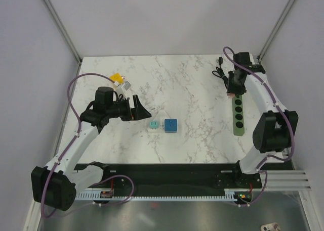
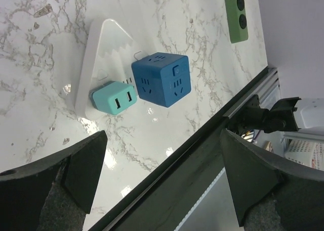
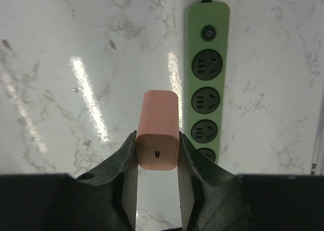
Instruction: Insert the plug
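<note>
A salmon-pink plug (image 3: 161,109) sits between the fingers of my right gripper (image 3: 157,137), which is shut on its sides. Its rear face with a small slot faces the wrist camera, and its prongs are hidden. The green power strip (image 3: 206,79) lies flat just right of the plug, with a switch and several round sockets. From above, the right gripper (image 1: 232,91) hovers at the far end of the strip (image 1: 238,117). My left gripper (image 2: 163,140) is wide open and holds nothing, a little left of the adapters mid-table (image 1: 144,111).
A teal adapter (image 2: 114,98) and a blue cube socket (image 2: 162,79) rest against a white triangular block (image 2: 101,44) mid-table. A yellow item (image 1: 117,79) lies at the far left. The strip's black cord (image 1: 219,69) coils at the far right. The table's front rail (image 2: 202,140) runs along the near edge, well away from the left fingers.
</note>
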{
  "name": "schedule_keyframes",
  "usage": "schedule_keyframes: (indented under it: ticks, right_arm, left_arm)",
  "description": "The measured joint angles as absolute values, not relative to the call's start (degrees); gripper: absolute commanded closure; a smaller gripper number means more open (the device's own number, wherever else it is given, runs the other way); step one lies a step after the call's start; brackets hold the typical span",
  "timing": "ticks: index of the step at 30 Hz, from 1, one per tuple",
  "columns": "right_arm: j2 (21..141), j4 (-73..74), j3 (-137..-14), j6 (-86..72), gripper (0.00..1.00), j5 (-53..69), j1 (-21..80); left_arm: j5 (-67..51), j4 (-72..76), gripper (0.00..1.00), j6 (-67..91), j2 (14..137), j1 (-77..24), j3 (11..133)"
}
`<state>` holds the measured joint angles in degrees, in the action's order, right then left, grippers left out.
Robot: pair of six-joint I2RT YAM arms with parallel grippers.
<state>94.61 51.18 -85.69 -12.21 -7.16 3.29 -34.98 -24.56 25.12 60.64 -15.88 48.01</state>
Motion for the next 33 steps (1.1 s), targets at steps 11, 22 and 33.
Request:
schedule_keyframes:
  ticks: [11, 22, 33]
  right_arm:
    - [111.0, 62.61, -100.97, -5.85, 1.0, -13.3, -0.25]
    - [116.62, 65.82, -103.98, -4.01, 1.0, -13.69, -2.85]
    - [118.69, 65.8, -103.98, -2.63, 1.0, -11.14, -3.27]
  left_arm:
    - [-34.04, -26.76, 0.0, 23.24, 61.47, -15.88, 47.42]
    - [-32.97, -27.29, 0.0, 23.05, 61.98, -15.88, 47.42]
    - [-32.95, -27.44, 0.0, 23.05, 62.87, -15.88, 47.42]
